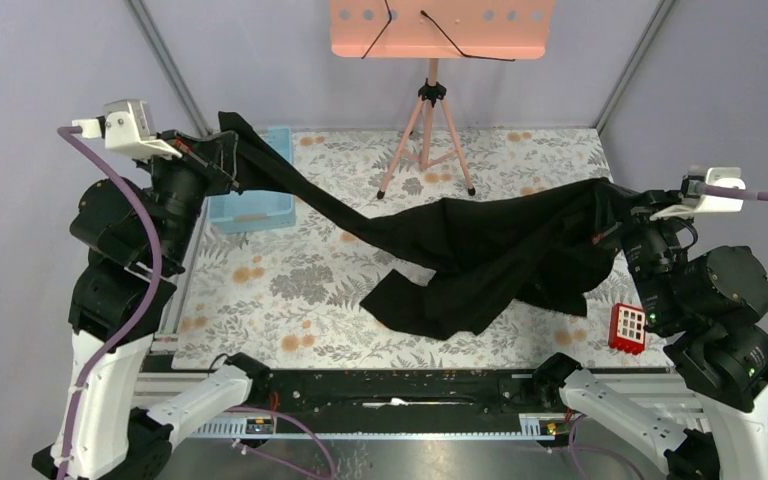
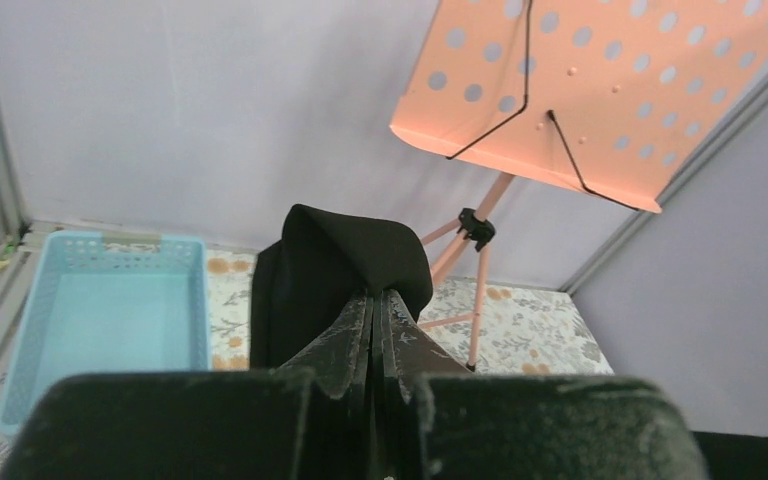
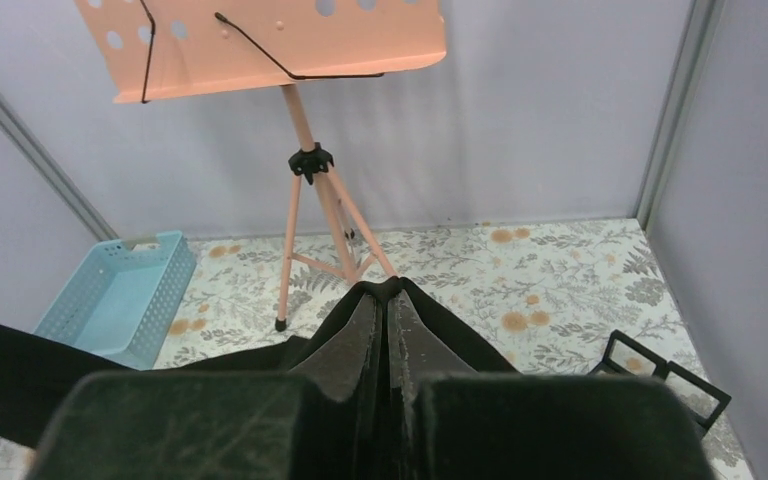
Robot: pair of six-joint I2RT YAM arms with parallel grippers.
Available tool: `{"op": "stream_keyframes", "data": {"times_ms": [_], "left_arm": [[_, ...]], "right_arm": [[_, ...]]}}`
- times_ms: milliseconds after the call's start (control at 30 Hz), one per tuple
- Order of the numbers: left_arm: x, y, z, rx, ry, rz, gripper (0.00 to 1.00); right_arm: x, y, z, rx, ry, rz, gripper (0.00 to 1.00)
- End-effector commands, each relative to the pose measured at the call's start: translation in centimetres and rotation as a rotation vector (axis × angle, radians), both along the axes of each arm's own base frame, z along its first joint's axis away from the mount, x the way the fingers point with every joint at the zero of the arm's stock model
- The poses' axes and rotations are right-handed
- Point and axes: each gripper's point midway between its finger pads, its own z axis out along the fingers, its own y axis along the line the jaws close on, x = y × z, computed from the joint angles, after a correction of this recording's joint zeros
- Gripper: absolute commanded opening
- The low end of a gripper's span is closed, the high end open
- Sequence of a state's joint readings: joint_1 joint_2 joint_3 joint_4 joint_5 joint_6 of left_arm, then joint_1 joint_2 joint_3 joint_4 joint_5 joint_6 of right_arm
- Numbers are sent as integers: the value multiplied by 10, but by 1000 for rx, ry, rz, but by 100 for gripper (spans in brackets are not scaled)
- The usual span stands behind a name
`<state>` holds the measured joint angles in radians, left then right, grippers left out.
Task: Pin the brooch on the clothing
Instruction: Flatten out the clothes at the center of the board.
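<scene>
The left end effector (image 2: 378, 296) has its two fingers pressed flat together, and a fold of the black shirt (image 1: 480, 258) is pinched between their tips. The cloth humps up over the tips and falls away on the far side. This end effector is raised at the far left of the scene, above the near corner of a light blue plastic basket (image 1: 256, 206) that stands on the bench (image 1: 290, 290).

The right end effector (image 3: 382, 292) is likewise closed tight. Shirt fabric is caught at its tips and spreads out to both sides of them. It is held up at the right side of the bench.

Between the two grips the shirt is stretched across the scene. From the left end effector it runs as a narrow taut band down and to the right, off the bench surface. It then widens into a bunched mass right of centre. The lower part of that mass sags onto the floral-patterned bench cover, with one rounded flap lying toward the near middle.

A small red block (image 1: 628, 327) with white squares on its top sits on the bench near the right edge, just near of the hanging fabric. A black open frame (image 3: 663, 377) lies flat on the right of the bench. A peach perforated music stand (image 1: 441, 27) on a tripod stands at the far middle, apart from the shirt.
</scene>
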<state>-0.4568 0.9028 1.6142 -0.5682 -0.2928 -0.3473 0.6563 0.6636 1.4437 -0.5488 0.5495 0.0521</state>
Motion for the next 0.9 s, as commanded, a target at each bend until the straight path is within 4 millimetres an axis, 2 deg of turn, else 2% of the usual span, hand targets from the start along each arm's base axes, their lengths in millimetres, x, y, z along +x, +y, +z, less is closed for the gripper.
{"op": "stream_keyframes", "data": {"times_ms": [0, 133, 233, 367, 467, 500, 533, 600, 633, 667, 767, 867], "left_arm": [[5, 18, -2, 42, 20, 100, 0], [28, 0, -31, 56, 96, 66, 0], [54, -11, -64, 84, 180, 66, 0], [91, -33, -119, 109, 313, 29, 0], [107, -59, -160, 108, 392, -60, 0], [110, -72, -171, 111, 408, -118, 5], [111, -84, -183, 117, 425, -177, 24], [108, -102, -201, 162, 447, -243, 79], [105, -106, -207, 193, 452, -229, 95], [101, -110, -212, 229, 448, -212, 98], [78, -126, -220, 276, 394, -201, 99], [49, -154, -227, 201, 307, -278, 99]], "right_arm": [[10, 3, 2, -23, 2, -23, 0], [25, 19, -16, -33, 38, -2, 0], [41, 38, -32, -49, 83, 25, 0], [56, 71, -55, -43, 173, 119, 0], [62, 86, -66, -12, 190, 162, 0], [63, 89, -69, -8, 197, 168, 0], [65, 91, -73, -7, 208, 171, 0], [67, 94, -80, -13, 229, 170, 0], [68, 94, -83, -16, 238, 166, 0], [69, 94, -85, -19, 245, 162, 0], [71, 93, -88, -13, 250, 147, 0], [73, 90, -87, -6, 246, 123, 0]]}}
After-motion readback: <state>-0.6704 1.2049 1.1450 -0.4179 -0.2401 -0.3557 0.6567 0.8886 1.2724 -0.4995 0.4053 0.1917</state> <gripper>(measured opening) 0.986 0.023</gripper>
